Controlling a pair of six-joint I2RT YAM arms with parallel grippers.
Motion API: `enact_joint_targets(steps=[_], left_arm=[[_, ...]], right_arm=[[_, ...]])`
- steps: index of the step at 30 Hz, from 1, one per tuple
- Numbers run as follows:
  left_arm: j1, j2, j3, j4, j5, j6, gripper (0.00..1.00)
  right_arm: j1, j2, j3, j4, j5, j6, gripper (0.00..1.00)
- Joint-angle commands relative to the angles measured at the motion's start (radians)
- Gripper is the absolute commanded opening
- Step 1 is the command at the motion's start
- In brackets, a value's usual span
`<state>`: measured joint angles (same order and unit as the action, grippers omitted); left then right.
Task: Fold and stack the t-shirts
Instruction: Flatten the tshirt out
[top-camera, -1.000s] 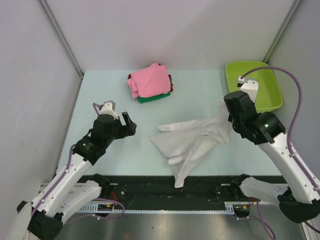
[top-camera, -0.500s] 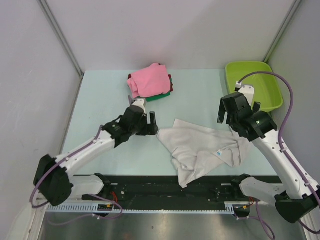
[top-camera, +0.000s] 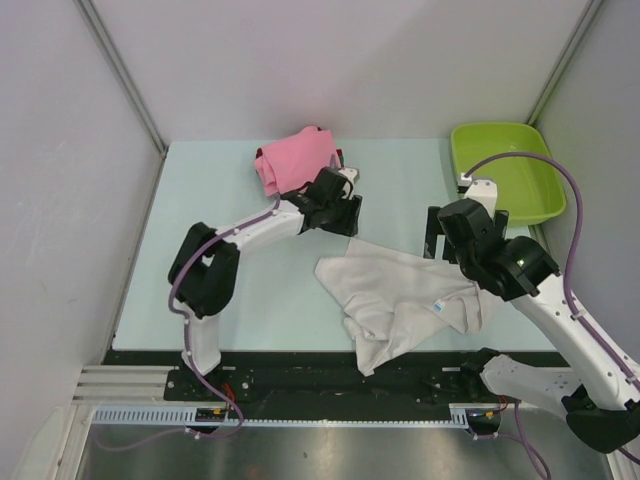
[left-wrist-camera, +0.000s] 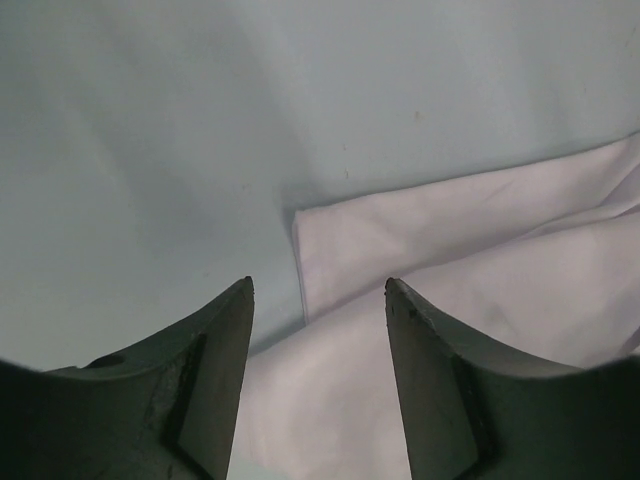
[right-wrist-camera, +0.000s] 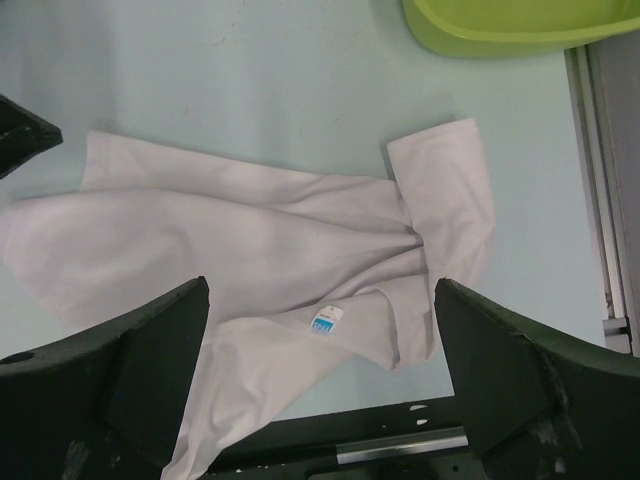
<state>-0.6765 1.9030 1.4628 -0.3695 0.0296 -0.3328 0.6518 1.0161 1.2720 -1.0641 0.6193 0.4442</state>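
Pale green desk (top-camera: 200, 200) holds a pink-topped pile of folded cloth t-shirts (top-camera: 298, 162) at the back, apparently finished; the rumpled white cloth t-shirt (top-camera: 390, 290) lies unfolded nearer the front. Left end effector (left-wrist-camera: 318, 290) hovers released, empty, over its corner; right end effector (right-wrist-camera: 320, 290) gapes empty above.

Top view. The stacked t-shirts (top-camera: 295, 160) lie at upper centre, toward the far edge of the surface (top-camera: 200, 230). The tub (top-camera: 500, 131) sits at upper right, in the far right corner. The loose t-shirt (top-camera: 400, 295) lies spread right of centre, its lowest fold reaching the near edge. The left claw (left-wrist-camera: 318, 285) stands between stack and loose t-shirt, over the latter's upper-left corner. The right claw (right-wrist-camera: 320, 285) stands over its right part, below the tub.
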Motion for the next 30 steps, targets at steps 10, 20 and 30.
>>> enact_joint_targets(steps=[10, 20, 30], left_arm=[[-0.012, 0.234, 0.148, -0.046, 0.170, 0.279, 0.71], [-0.017, 0.314, 0.238, -0.074, 0.141, 0.288, 0.71], [-0.035, 0.390, 0.304, -0.134, 0.138, 0.302, 0.44]], right_arm=[[-0.014, -0.114, -0.063, 0.023, -0.007, -0.021, 1.00], [-0.030, -0.146, -0.098, 0.035, -0.024, -0.032, 1.00], [-0.046, -0.165, -0.118, 0.036, -0.030, -0.033, 1.00]])
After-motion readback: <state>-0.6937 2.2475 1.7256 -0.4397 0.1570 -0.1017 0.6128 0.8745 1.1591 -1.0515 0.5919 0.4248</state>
